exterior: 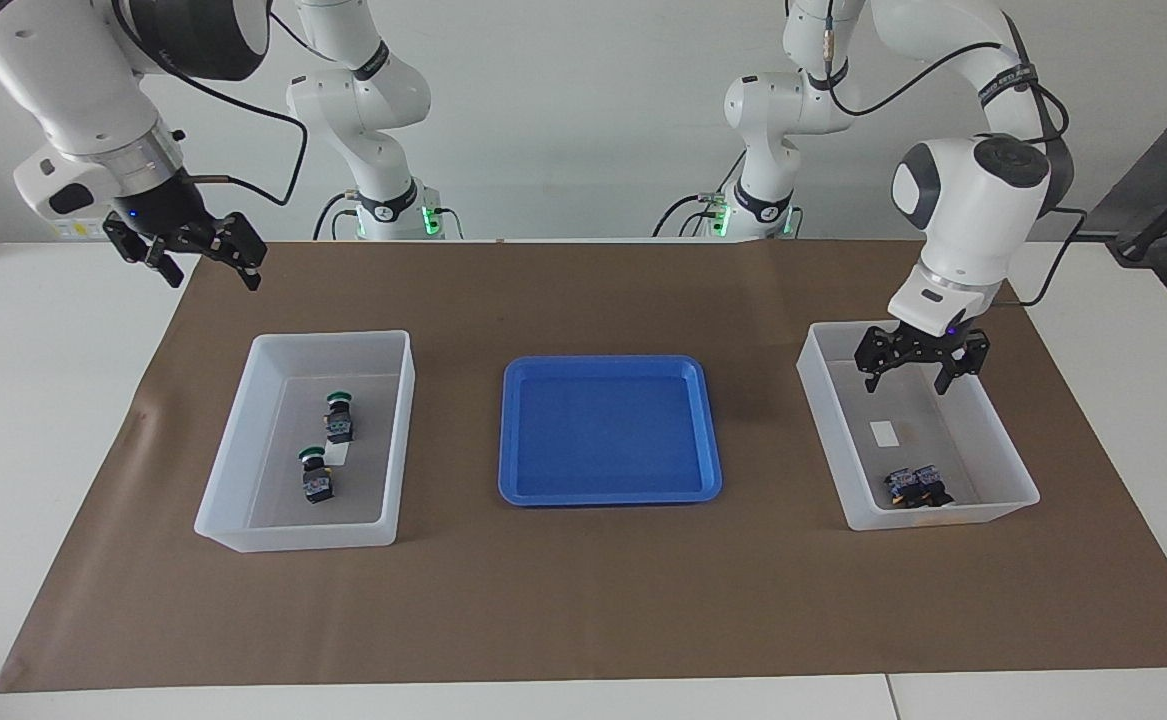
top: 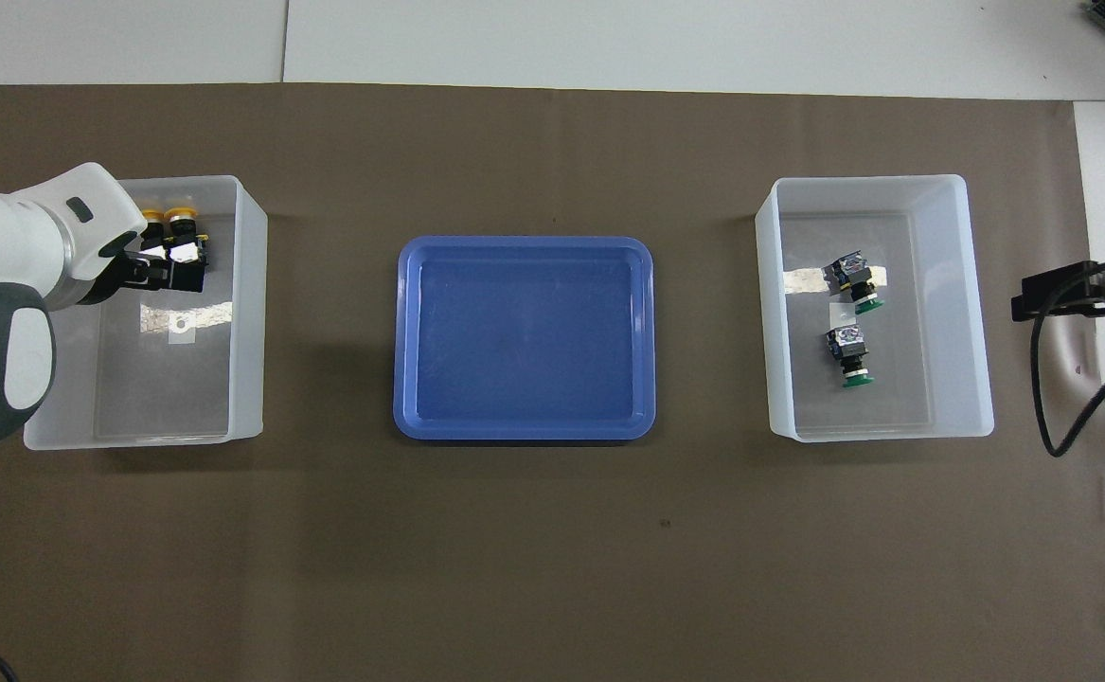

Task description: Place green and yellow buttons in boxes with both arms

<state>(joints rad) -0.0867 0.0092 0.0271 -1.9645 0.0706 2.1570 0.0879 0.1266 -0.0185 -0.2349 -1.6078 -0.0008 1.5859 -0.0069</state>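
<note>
Two green buttons (exterior: 340,415) (exterior: 315,475) lie in the box (exterior: 333,338) at the right arm's end; in the overhead view they (top: 853,282) (top: 850,358) lie in the same box (top: 978,313). Two yellow buttons (exterior: 918,487) lie side by side in the box (exterior: 823,400) at the left arm's end, in the corner farthest from the robots (top: 173,227). My left gripper (exterior: 908,385) is open and empty, raised over this box, near the yellow buttons. My right gripper (exterior: 211,275) is open and empty, raised high at the outer side of its box.
A shallow blue tray (exterior: 608,430) sits empty in the middle of the brown mat between the two boxes; it also shows in the overhead view (top: 524,336). White table surface surrounds the mat.
</note>
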